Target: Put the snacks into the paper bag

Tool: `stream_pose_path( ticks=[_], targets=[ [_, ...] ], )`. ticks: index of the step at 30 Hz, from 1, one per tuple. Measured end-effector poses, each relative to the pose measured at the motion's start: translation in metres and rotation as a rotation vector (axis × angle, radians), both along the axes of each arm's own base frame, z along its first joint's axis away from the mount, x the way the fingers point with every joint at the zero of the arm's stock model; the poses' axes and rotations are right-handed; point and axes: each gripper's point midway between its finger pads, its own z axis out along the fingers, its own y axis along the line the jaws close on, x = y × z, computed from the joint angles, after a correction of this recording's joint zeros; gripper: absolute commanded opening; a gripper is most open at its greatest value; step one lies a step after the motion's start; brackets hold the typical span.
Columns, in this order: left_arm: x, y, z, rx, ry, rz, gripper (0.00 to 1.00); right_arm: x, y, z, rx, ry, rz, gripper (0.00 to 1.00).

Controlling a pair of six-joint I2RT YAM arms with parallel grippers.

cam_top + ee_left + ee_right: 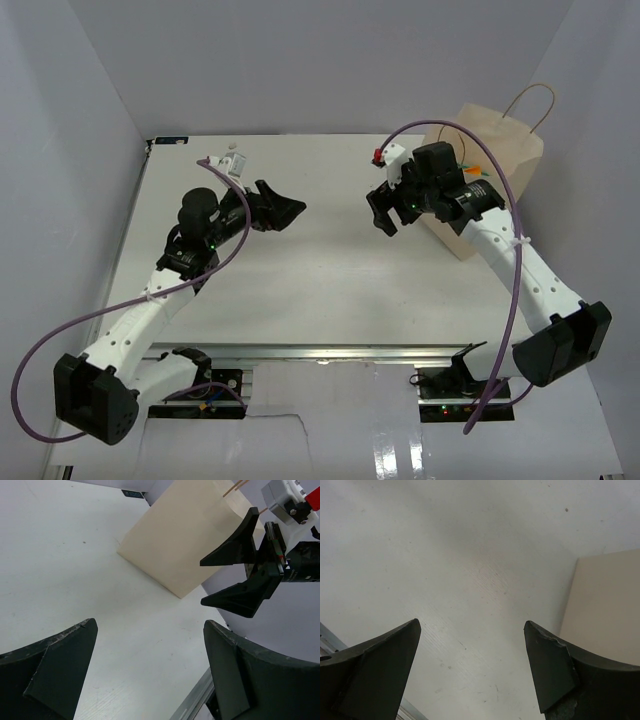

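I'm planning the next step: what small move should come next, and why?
Probably ease the right gripper back from the paper bag. It and the left gripper are open and empty, no packet shows on the table, and orange and green edges peek from the bag's mouth.

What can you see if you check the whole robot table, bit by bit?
Surface: white table, with faint scuffs.
Job's things: paper bag standing upright at the far right. Orange and green bits show at its mouth, likely snacks. No packets seen on the table.
Clutter: small white bits near the far edge, unclear what they are.
Grippers: left gripper open and empty. Right gripper open and empty, beside the bag.
Cables: a purple cable loops along each arm.
Surroundings: white walls around the table.
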Motion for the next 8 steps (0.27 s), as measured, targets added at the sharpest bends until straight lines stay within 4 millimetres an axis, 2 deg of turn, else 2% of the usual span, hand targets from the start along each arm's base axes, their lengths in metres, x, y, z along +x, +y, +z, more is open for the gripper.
stream_pose_path(
  ticks=[5,8],
  targets=[
    [-0.006,0.015,0.003,0.019,0.007,0.068,0.98,0.011,-0.003,0.015,0.011,-0.076,-0.042,0.90],
    [-0.005,0.022,-0.005,0.043,0.040,0.112,0.98,0.014,-0.008,0.023,0.025,-0.128,-0.060,0.90]
  ],
)
